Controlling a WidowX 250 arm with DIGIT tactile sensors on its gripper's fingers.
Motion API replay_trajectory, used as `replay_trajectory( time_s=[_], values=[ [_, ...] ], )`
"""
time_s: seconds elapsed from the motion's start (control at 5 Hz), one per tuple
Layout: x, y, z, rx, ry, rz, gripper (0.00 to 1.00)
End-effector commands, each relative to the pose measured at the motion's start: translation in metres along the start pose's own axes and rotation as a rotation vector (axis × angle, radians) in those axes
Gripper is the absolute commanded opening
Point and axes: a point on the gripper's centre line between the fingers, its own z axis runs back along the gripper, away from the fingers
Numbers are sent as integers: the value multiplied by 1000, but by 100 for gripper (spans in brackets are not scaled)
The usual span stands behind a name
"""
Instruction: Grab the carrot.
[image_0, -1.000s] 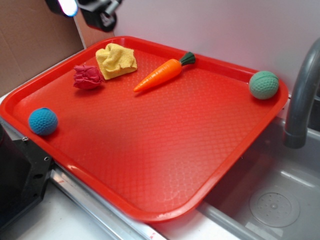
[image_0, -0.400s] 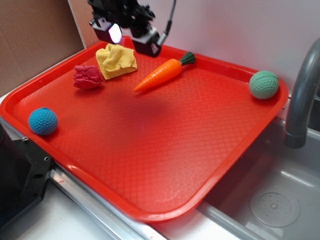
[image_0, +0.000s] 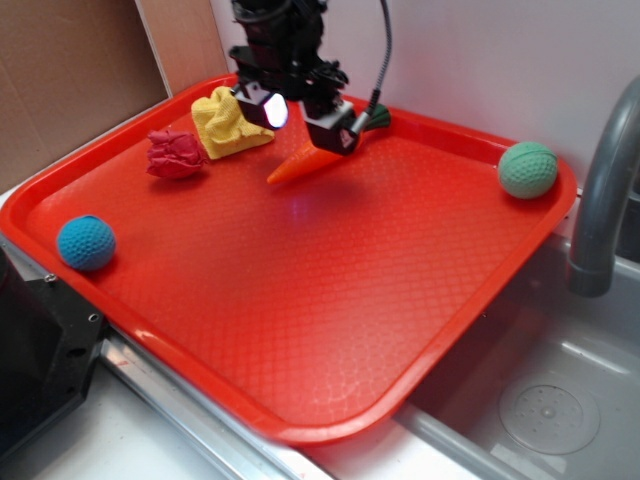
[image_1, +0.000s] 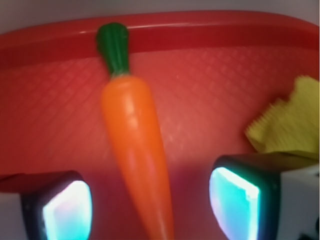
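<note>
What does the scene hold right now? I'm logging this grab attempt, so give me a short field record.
target: carrot, lying flat on the red tray, stem toward the tray's far rim
tool: tool open above the carrot, one finger on each side, not touching
nearest neighbour: yellow cloth
other items: crumpled red cloth, blue ball, green ball

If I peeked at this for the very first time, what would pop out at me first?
Probably the shiny orange carrot with its green top, lying near the back of the big red tray. The robot's black pincer hangs right over it, open, with one finger on each side of the carrot's pointy end. You might also spot the blue ball at the tray's left edge and the green ball in the far right corner.
</note>
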Motion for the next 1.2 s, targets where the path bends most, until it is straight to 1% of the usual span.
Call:
replay_trajectory(
  time_s=[0.0, 0.2, 0.4, 0.6, 0.8, 1.0],
  values=[
    [25, -8, -5, 15, -14, 2, 95],
    [25, -10, -13, 16, 14, -5, 5],
    [25, -10, -21, 28, 44, -2, 0],
    [20, -11, -15, 43, 55, 16, 0],
    [7, -10, 16, 93, 73, 29, 0],
    [-16, -14, 55, 46, 73, 33, 0]
  ],
)
